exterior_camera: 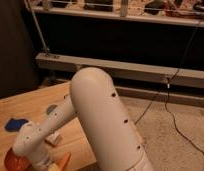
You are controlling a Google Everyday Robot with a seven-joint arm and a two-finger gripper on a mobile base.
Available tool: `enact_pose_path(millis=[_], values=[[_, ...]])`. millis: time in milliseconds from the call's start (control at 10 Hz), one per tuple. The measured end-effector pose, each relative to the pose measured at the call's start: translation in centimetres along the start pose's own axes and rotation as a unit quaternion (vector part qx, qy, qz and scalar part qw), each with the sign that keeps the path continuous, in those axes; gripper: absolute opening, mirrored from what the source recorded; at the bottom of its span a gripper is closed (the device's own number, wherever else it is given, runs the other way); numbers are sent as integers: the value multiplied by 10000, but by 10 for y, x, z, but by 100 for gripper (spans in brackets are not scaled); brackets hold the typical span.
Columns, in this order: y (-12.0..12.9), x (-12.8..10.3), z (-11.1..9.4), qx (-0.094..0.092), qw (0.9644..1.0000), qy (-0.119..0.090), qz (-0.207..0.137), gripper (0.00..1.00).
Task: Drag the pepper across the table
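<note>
pepper [63,160] low on the tabletop [25,106], long axis roughly 1-to-7 o'clock, gripper [49,165] right beside it at 9 o'clock, mostly hidden, white arm [95,115] bent down over it

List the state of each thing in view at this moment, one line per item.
gripper: low over the table's near edge, beside the pepper, fingers hidden by the arm.
pepper: lying on the table, partly hidden.
orange bowl: upright on the table.
blue object: lying flat.
table: holding all items.
</note>
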Motion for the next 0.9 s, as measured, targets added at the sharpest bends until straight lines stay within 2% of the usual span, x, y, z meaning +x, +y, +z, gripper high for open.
enact_pose_path(millis=[200,300,400,500,600,700,800,900], values=[[-2,-27,-1,-170,9980,-176,-589,40],[-3,-42,-6,-212,9954,-344,-872,45],[-4,-56,-14,-205,9916,-541,-1157,54],[-5,-70,-24,-156,9856,-822,-1472,65],[-9,-86,-39,15,9740,-1218,-1912,76],[-7,-97,-54,98,9597,-1601,-2306,80],[-5,-101,-61,130,9499,-1814,-2543,80],[-1,-102,-70,135,9375,-2054,-2804,80]])
